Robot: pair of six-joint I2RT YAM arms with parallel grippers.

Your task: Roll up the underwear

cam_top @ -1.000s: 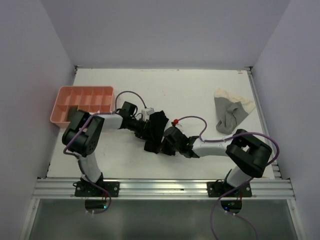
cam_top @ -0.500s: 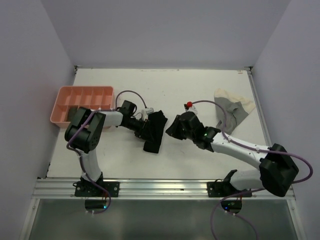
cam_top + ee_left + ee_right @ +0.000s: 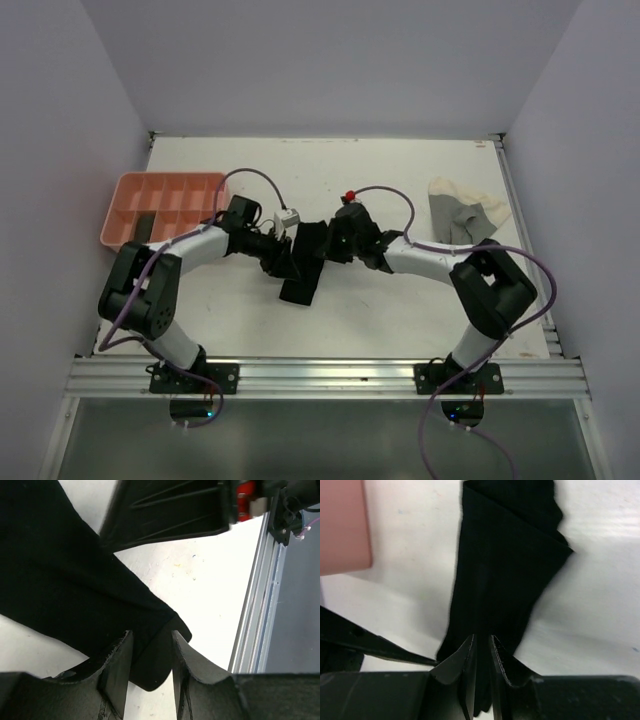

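Left gripper [image 3: 151,636] straddles a corner of the black underwear [image 3: 304,282], its jaws partly apart; whether it truly pinches the cloth I cannot tell. Right gripper [image 3: 481,638] is closed just above the same piece, in the middle of the desk [image 3: 400,170]. That piece lies folded into a long strip, not yet rolled, I judge. Cream-grey underwear [image 3: 462,218] sits crumpled well apart to the right, so most of the work remains.

black underwear [image 3: 60,570]: cut off top-left | pink tray [image 3: 342,525]: cut off left

Black underwear [image 3: 303,268] mid-table; cream-grey underwear [image 3: 462,215] far right.
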